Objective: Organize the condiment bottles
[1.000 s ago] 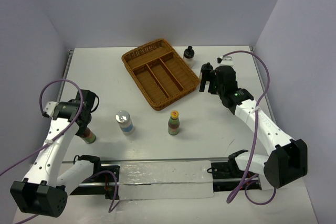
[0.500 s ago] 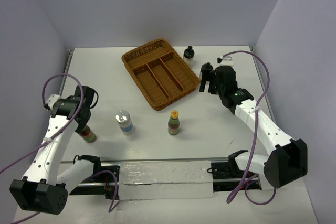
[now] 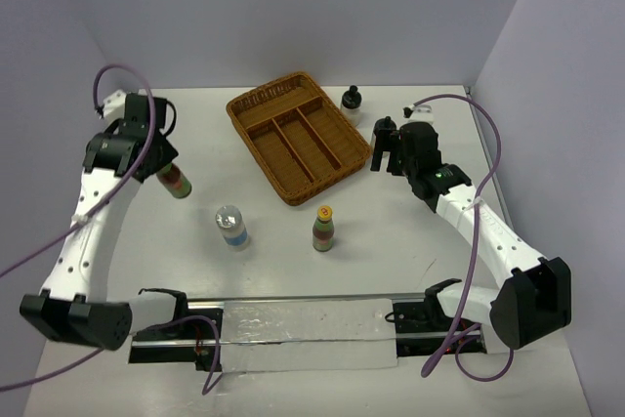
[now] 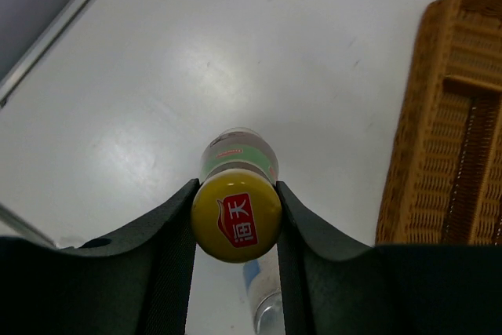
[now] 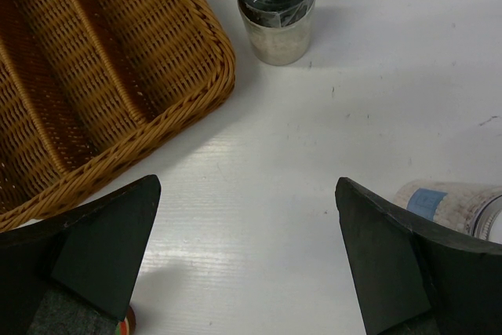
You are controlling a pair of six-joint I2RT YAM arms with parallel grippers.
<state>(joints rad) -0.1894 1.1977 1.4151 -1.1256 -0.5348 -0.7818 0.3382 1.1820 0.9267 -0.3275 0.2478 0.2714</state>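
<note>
Left end effector (image 3: pixel 166 169) is clamped on the cap of a slim yellow-capped bottle (image 4: pixel 236 219) with a red-green label. The bottle is carried tilted over the far-left part of the table (image 3: pixel 410 241), left of the wicker basket (image 3: pixel 293 139), and appears clear of the surface.

Right end effector (image 5: pixel 247 229) is spread wide with nothing between the fingers, over the table just right of the basket's near-right corner.

A squat black-capped bottle (image 5: pixel 276 7) is seen upright just beside the basket rim. A blue-labelled bottle (image 5: pixel 443 203) appears to stand upright to the right of that end effector.

On the near side of the basket, a silver-capped bottle (image 3: pixel 230 227) and a second yellow-capped bottle (image 3: pixel 323 229) are stood upright, apart from each other.
</note>
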